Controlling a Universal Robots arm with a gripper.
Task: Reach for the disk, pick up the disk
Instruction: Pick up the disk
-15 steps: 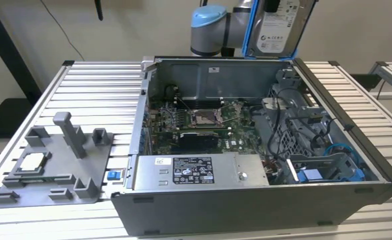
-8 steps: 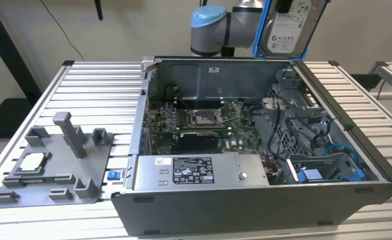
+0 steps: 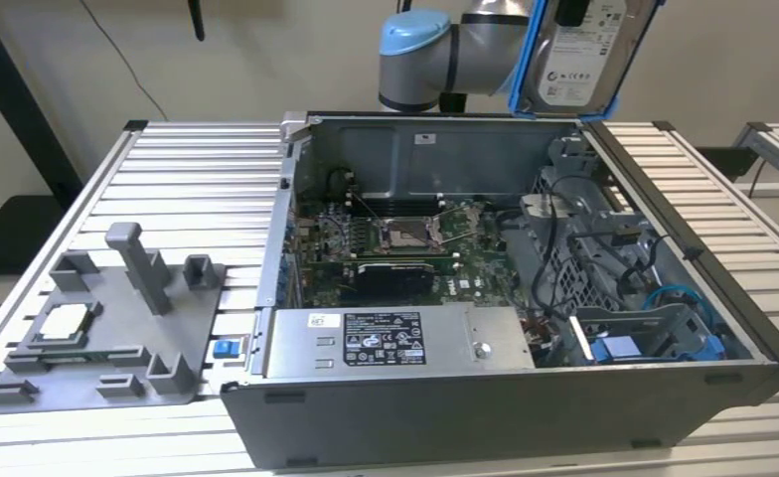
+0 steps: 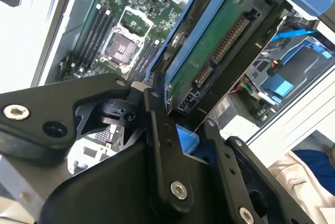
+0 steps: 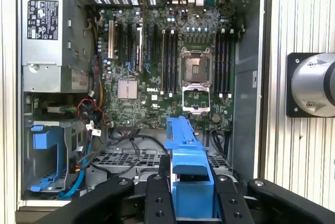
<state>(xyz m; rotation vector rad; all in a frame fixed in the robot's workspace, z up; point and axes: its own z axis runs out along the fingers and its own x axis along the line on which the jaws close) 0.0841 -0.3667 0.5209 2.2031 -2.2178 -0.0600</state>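
The flat silver-grey metal disk [image 3: 578, 55] has a dull brushed face, a white paper label and a bright blue smooth plastic bracket; in the second wrist view its green circuit board [image 4: 209, 51] looks matt. The black gripper [image 4: 180, 114] links are matt metal with shiny steel screws. The open grey computer case [image 3: 496, 417] is painted sheet metal of satin finish. The grey metal power-supply box [image 3: 389, 343] is bare, faintly glossy steel. The ribbed aluminium surface [image 3: 191, 179] shines softly. The grey plastic fixture tray [image 3: 104, 343] looks matt and slightly rough.
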